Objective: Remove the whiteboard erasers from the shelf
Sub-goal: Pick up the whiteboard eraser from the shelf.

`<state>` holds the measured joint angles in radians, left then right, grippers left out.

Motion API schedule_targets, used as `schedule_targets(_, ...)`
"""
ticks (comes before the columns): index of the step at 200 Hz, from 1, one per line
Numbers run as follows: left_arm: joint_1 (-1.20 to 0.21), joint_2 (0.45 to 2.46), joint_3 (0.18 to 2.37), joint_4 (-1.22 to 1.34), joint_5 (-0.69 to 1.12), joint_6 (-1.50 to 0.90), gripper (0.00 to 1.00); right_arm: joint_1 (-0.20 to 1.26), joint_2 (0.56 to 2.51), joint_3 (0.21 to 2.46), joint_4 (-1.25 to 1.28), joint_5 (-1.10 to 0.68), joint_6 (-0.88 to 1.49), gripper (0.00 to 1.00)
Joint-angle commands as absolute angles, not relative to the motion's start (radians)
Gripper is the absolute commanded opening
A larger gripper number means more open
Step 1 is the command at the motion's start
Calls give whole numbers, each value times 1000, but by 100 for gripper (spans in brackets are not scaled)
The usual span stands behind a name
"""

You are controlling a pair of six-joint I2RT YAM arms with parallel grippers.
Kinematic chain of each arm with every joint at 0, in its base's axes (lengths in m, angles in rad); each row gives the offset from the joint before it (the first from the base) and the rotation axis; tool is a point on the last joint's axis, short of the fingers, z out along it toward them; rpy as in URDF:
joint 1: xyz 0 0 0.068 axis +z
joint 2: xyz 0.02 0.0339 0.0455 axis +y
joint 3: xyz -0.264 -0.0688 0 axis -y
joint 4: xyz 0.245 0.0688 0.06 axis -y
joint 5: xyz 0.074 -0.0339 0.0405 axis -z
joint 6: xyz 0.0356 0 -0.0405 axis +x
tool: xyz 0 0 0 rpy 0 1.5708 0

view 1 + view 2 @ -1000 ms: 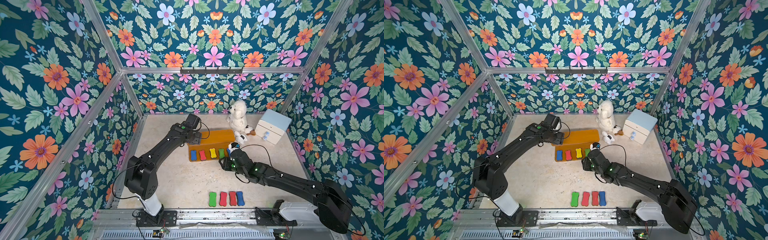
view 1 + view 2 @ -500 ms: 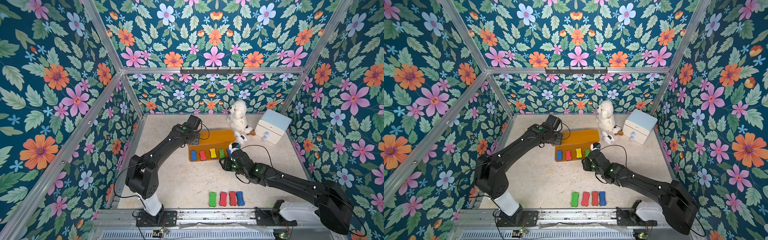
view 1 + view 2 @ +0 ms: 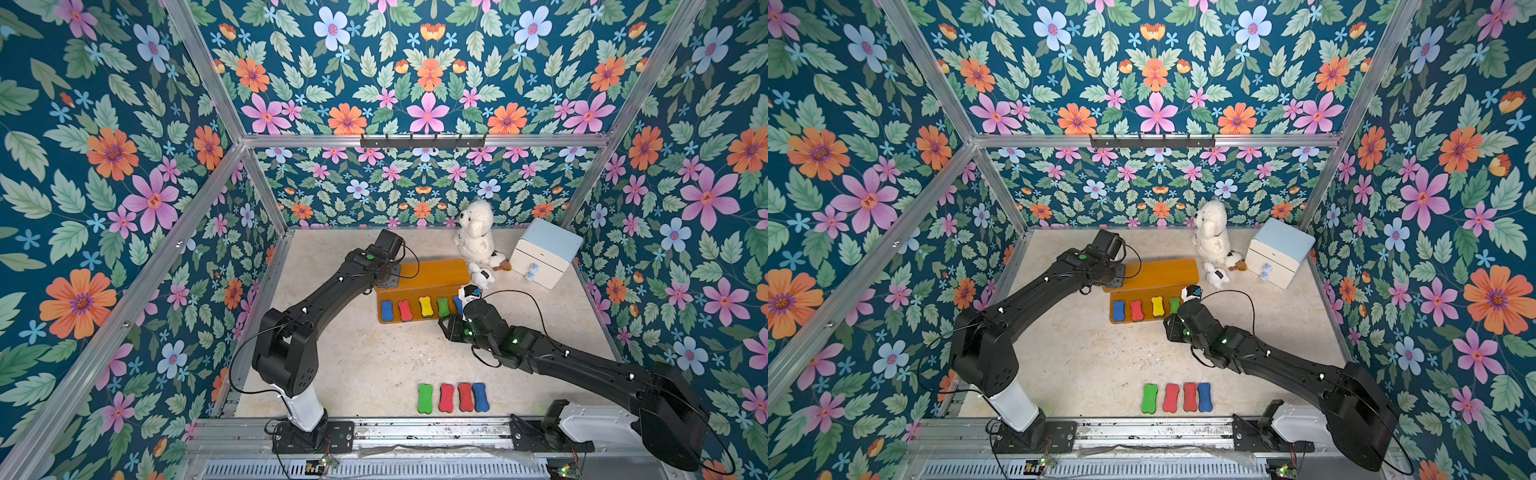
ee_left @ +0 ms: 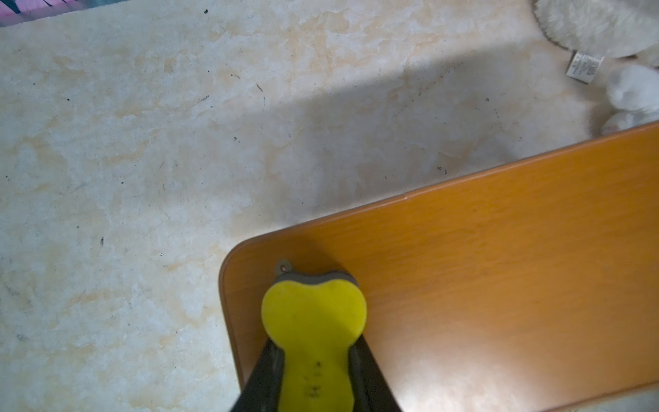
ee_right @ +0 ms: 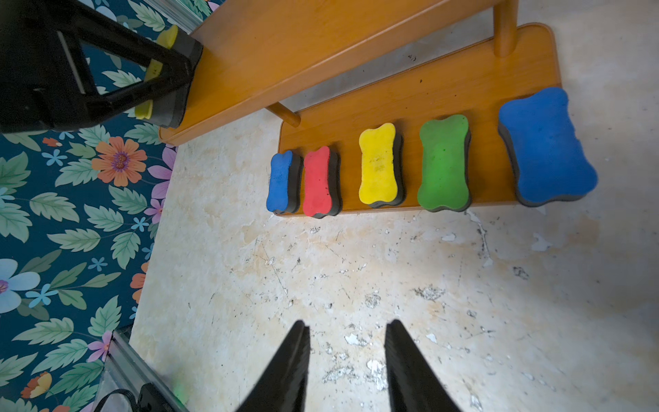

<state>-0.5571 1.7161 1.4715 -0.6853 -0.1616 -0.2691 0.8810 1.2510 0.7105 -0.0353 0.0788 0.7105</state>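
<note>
1. You have the shelf (image 3: 440, 272) standing toward the back of the tabletop (image 3: 365, 361), about midway across. Its upper tier carries one thing: the held yellow eraser (image 4: 313, 314), at that tier's left corner.
2. Your left hand (image 4: 315, 351) is clamped on the held yellow eraser, with a finger against each side of its narrow waist. You cannot tell whether its felt base touches the wood.
3. The lower tier holds five erasers side by side along its front edge. From the left end they are the left-end blue eraser (image 5: 280, 182), the red eraser (image 5: 317, 182), the lower yellow eraser (image 5: 378, 164), the green eraser (image 5: 444, 162) and the right-end blue eraser (image 5: 545, 146). They all stand apart.
4. Your right hand (image 5: 346, 324) is partly spread with nothing between its fingers, above bare tabletop just in front of the shelf's front edge. In both top views that arm's wrist covers most of the right-end blue eraser.
5. The front row of four erasers (image 3: 448, 397), green, red, red and blue, lies close together near the tabletop's front edge, well apart from the shelf.
6. The drawer box (image 3: 544, 257) sits near the back right corner with its fronts closed, so you cannot see inside.
7. The large plush dog (image 3: 476, 237) sits behind the shelf's right end, and the small plush toy (image 3: 482, 277) lies just beside that end.
</note>
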Motion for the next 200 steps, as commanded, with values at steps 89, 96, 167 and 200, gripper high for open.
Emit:
schedule_targets(89,-555,1660,1456,-733,-215,-287,0,881,1327,815,-57,103,686,40)
schedule_targets(96,-555,1656,1456,-730,-215,-288,0,880,1332,821,-57,106,684,40)
schedule_targets(167,-555,1611,1455,-731,-165,-324,0,867,1365,853,-45,98,677,40)
schedule_targets(200,-556,1533,1403,-745,-123,-392,0,819,1351,853,-32,80,659,40)
